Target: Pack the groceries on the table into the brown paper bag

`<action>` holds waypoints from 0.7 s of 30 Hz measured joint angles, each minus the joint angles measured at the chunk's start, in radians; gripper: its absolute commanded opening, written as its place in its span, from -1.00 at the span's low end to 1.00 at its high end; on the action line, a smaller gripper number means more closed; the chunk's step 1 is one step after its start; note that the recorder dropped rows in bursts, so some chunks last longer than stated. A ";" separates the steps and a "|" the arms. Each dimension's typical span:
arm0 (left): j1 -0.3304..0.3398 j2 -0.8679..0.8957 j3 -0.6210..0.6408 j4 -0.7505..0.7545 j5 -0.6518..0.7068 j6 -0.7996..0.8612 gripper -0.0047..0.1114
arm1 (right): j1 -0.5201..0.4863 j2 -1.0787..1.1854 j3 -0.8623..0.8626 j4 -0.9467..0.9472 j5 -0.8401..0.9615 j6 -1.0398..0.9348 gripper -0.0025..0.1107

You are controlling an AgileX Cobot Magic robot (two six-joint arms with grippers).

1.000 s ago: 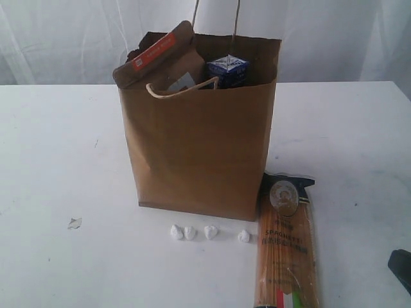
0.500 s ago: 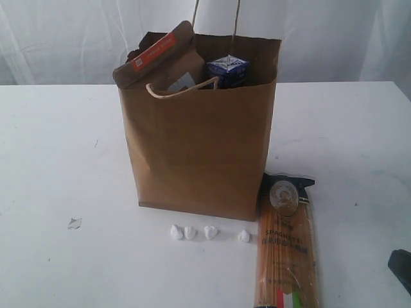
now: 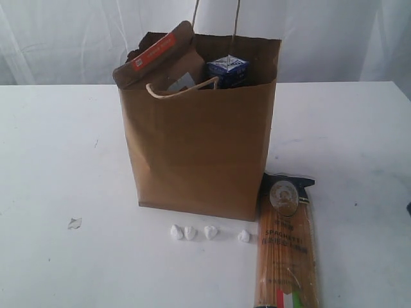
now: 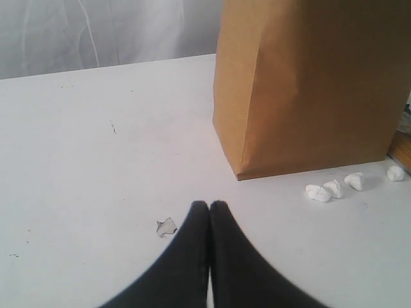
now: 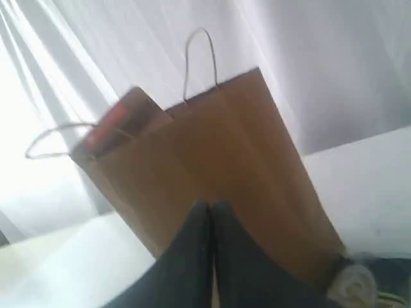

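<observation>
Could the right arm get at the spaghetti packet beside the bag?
Probably yes: the spaghetti packet lies uncovered beside the brown paper bag. The right tool is shut and must open first.

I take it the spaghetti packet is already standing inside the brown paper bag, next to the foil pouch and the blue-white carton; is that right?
Not quite: the spaghetti packet lies flat on the table beside the brown paper bag, as the exterior view shows. The foil pouch and blue-white carton are indeed inside.
</observation>
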 measured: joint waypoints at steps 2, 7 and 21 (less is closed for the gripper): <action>0.000 0.000 0.000 0.000 0.000 0.000 -0.92 | 0.000 0.000 0.000 0.000 -0.049 0.062 -0.96; 0.000 0.000 0.000 0.000 0.000 0.000 -0.92 | 0.000 0.000 0.000 0.000 -0.047 0.127 -0.96; 0.000 0.000 0.000 0.000 0.000 0.000 -0.92 | 0.000 0.000 -0.008 0.006 0.179 0.382 -0.96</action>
